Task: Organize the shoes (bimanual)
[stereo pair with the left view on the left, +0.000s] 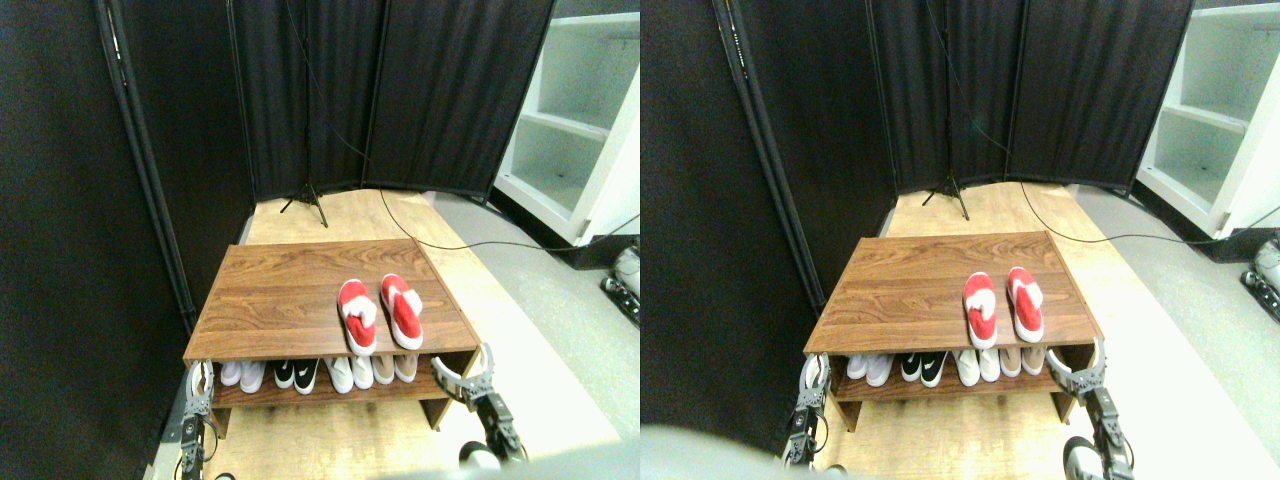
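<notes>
Resting on the wooden top of a low shoe rack (300, 290), the 2 red shoes (380, 313) lie side by side, right of centre and close to the front edge, their white-lined openings toward the camera. Left red shoe (358, 316) and right red shoe (402, 310) sit just beside each other, nearly parallel. On the shelf below stands a row of white, black-and-white and beige shoes (320, 373). At the rack's front left corner the left end effector (200, 385) is raised with its jaws spread and empty. Near the front right corner the right end effector (462, 378) is likewise parted, gripping nothing. Neither touches the red pair. Black curtain panels (400, 90) stand behind, with a white shelf unit (575, 130) to the right.
</notes>
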